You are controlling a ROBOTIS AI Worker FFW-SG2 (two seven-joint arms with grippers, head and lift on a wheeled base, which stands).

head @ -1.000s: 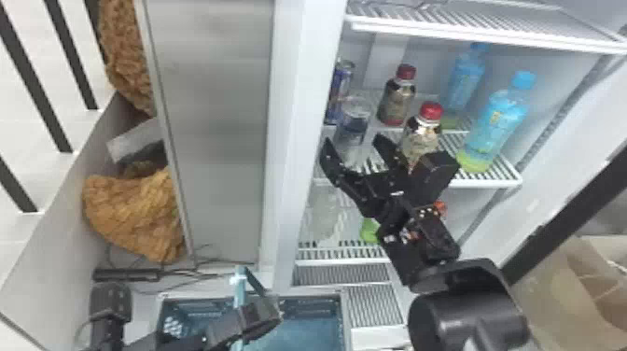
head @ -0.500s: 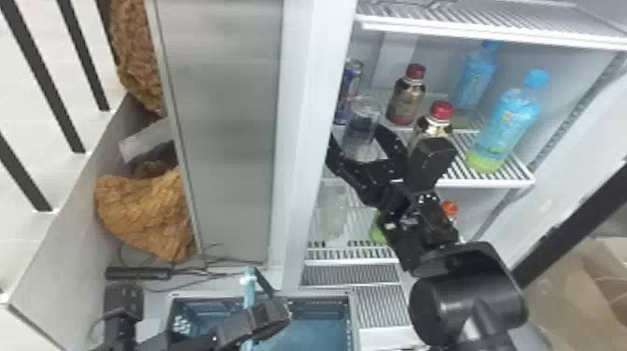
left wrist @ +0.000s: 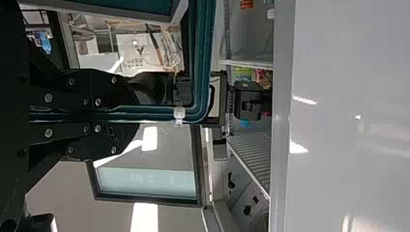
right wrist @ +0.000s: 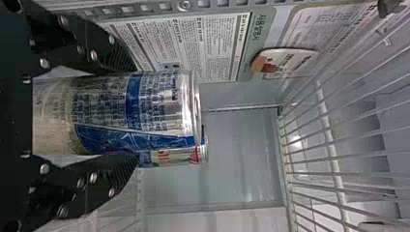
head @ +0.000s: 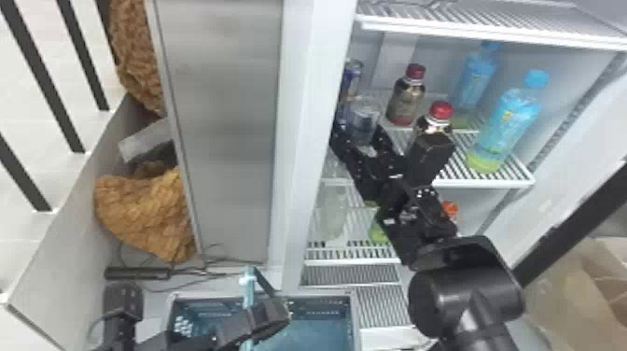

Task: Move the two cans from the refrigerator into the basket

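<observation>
In the head view my right gripper point(head: 361, 140) is at the fridge shelf, around the near can point(head: 365, 120). In the right wrist view the same can point(right wrist: 159, 104) fills the space inside my right gripper point(right wrist: 133, 113), a finger against each side. The other can point(head: 352, 77), blue and silver, stands just behind it; its end also peeks out past the held can point(right wrist: 203, 153). My left gripper point(head: 283, 315) is over the blue basket point(head: 322, 329). In the left wrist view, my left gripper point(left wrist: 138, 113) is shut on the teal basket handle point(left wrist: 204, 58).
Red-capped bottles point(head: 405, 100) and blue-capped bottles point(head: 508, 116) stand right of the cans on the wire shelf point(head: 501, 179). Another shelf point(head: 373, 23) is above. The fridge's side edge point(head: 305, 140) rises close to my right gripper's left finger. More bottles point(head: 380, 231) are below.
My right gripper has moved in toward the shelf, and its fingers have come closer together around the near can. The left arm keeps its place at the basket handle.
</observation>
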